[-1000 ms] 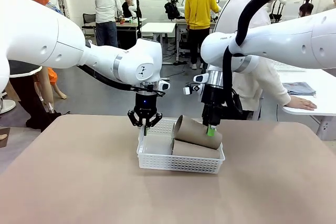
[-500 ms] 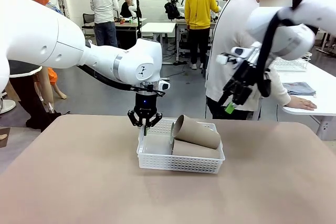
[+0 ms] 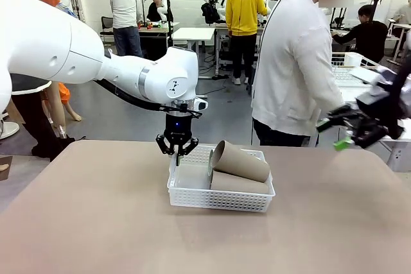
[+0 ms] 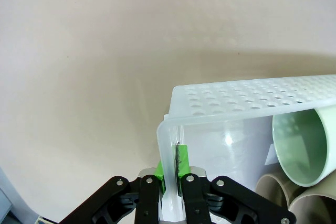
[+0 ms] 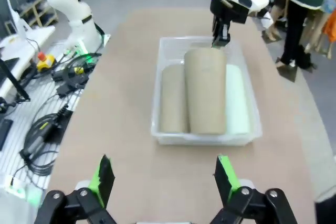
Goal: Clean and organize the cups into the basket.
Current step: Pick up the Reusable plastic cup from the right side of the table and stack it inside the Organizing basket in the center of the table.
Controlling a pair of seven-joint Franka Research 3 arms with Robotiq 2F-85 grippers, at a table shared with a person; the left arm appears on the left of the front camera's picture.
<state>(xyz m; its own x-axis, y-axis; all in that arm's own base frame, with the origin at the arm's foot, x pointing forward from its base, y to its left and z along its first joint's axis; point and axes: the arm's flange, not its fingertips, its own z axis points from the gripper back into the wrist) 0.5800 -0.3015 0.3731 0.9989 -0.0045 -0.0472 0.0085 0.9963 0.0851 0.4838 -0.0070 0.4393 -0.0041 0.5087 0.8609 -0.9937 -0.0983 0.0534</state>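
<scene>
While basket [image 3: 220, 195] rim at frame center is clamped by left gripper [image 3: 177, 151], right gripper [image 3: 347, 134] is held spread, empty, far right. Table [image 3: 96, 222] open all round. Cups [image 5: 205, 95] counted inside: two tan, one mint.

Front view: fixed on the robot's side, facing across the table [image 3: 96, 222] toward the person [image 3: 292, 68] at the far edge, basket [image 3: 218, 198] mid-frame. Left wrist view: pointing steeply down, very close to the basket's rim, table surface beyond. Right wrist view: high and well back, looking down the table's length at the basket and cups [image 5: 205, 95]. Shared by all three: basket, cups, tabletop.
</scene>
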